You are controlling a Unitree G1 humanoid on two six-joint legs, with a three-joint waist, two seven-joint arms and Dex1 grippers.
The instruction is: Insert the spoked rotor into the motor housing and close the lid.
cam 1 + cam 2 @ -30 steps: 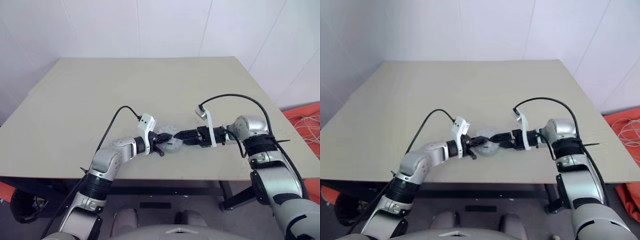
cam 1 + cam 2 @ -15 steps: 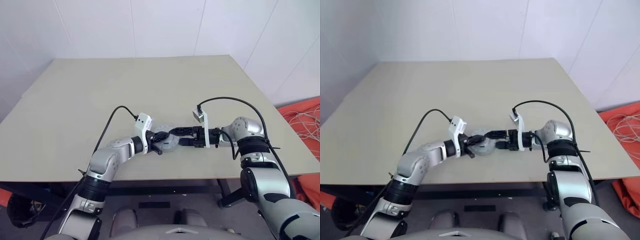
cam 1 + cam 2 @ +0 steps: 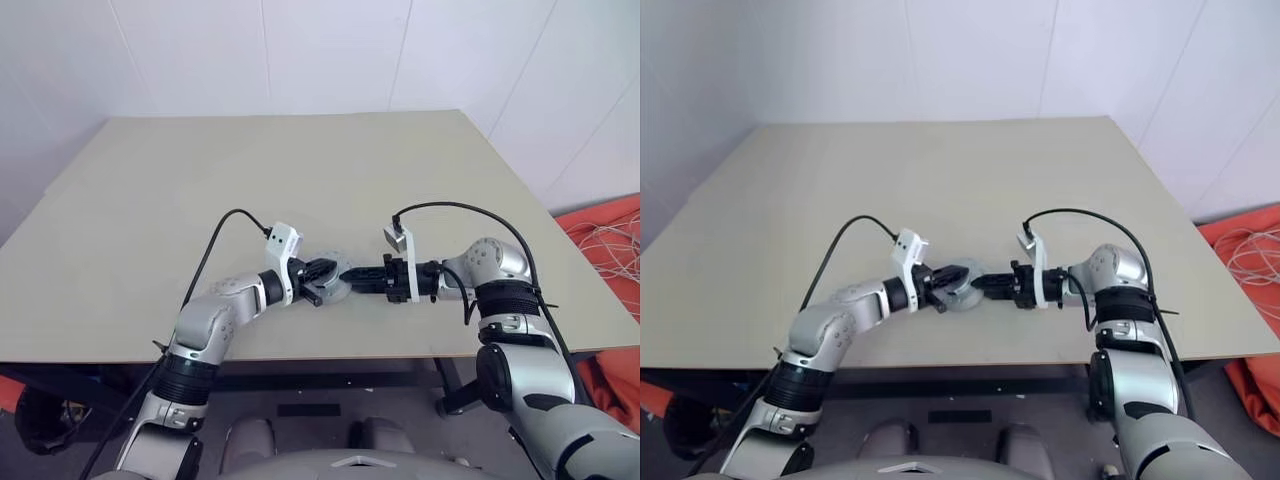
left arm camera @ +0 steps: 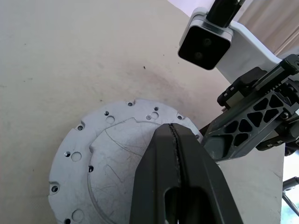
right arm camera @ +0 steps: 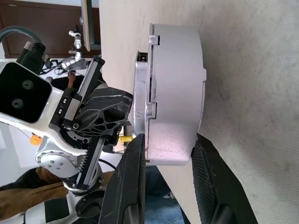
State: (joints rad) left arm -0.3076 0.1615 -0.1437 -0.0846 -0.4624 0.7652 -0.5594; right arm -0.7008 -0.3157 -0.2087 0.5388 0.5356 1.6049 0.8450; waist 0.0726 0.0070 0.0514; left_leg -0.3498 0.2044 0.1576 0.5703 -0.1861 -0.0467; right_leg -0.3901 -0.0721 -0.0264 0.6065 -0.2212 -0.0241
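Note:
The motor housing (image 5: 175,84), a short grey metal cup, stands on the table near its front edge, between my two grippers. The lid (image 4: 117,154) lies on top of it, silver face with small holes upward. My left gripper (image 4: 173,128) is shut, its tips resting on the lid's face, and it holds nothing. My right gripper (image 5: 169,140) comes in from the opposite side, one finger on the lid side and one on the underside, and is closed on the housing's near edge. In the left eye view the housing (image 3: 335,283) sits between the left gripper (image 3: 318,272) and the right gripper (image 3: 350,284). The spoked rotor is hidden.
The beige table (image 3: 250,180) stretches away behind the housing, and its front edge runs beneath my arms. On the floor beyond the table's right side lies an orange sheet with pale cables (image 3: 610,230).
My right gripper's fingers have closed in from wide open onto the housing's edge. The left gripper has stayed shut on the lid. The camera shifted after the earliest frame.

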